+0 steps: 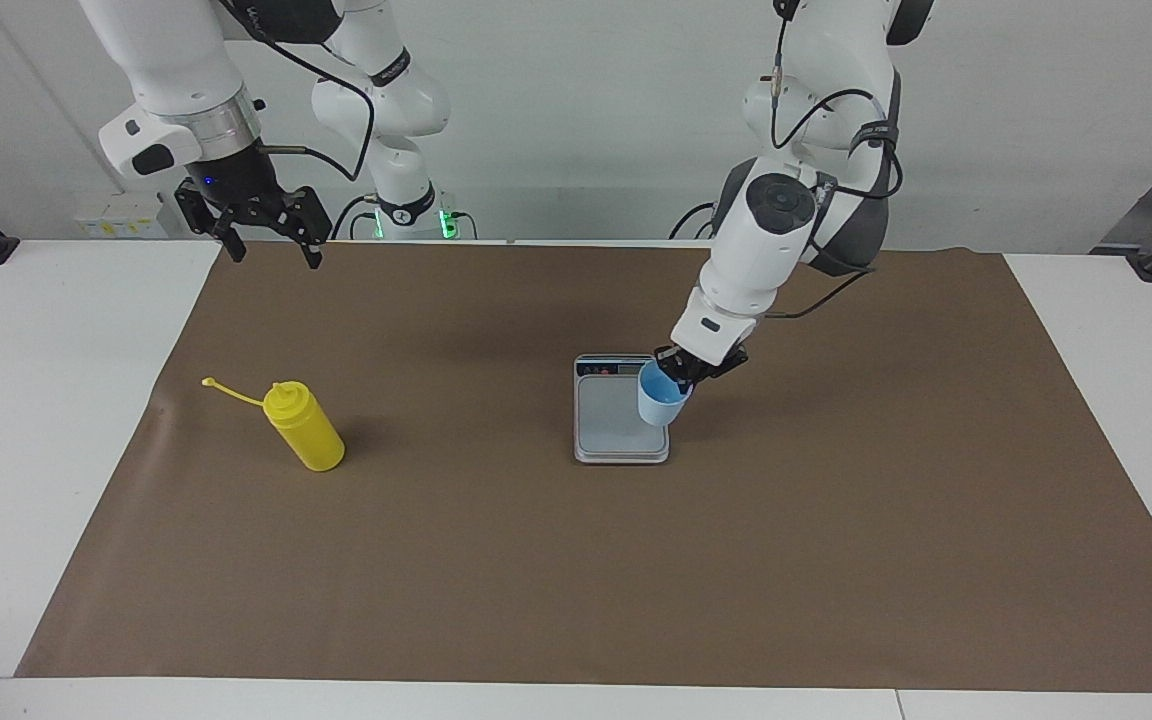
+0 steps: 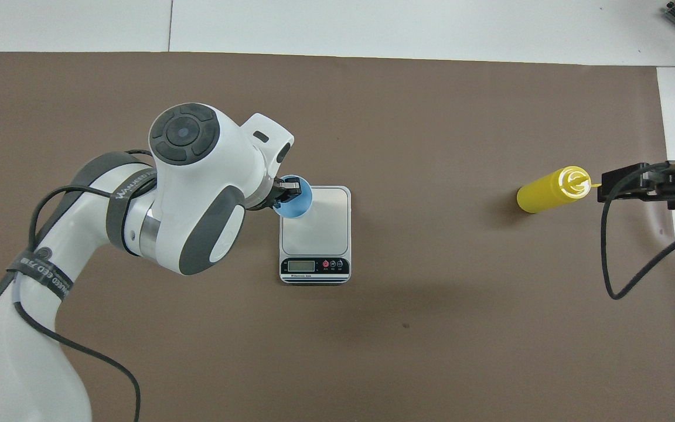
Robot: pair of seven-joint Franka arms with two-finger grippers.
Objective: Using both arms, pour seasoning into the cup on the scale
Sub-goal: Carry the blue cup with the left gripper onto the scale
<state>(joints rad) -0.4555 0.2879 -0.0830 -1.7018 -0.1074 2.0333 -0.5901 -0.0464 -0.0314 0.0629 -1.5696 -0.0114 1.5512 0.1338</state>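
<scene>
My left gripper (image 1: 681, 372) is shut on the rim of the light-blue cup (image 1: 658, 402) and holds it, slightly tilted, over the edge of the scale (image 1: 608, 420) toward the left arm's end. I cannot tell whether the cup touches the plate. In the overhead view the cup (image 2: 297, 204) covers a corner of the scale (image 2: 321, 225), with the left gripper (image 2: 283, 192) beside it. The yellow seasoning bottle (image 1: 306, 430) stands toward the right arm's end, cap strap hanging out. My right gripper (image 1: 264, 228) is open and empty, waiting high up; in the overhead view the right gripper (image 2: 624, 181) shows beside the bottle (image 2: 548, 190).
A brown mat (image 1: 536, 560) covers most of the white table (image 1: 36, 400). The scale's dark display strip (image 2: 314, 266) faces the robots. A black cable (image 2: 613, 258) hangs from the right arm over the mat's edge.
</scene>
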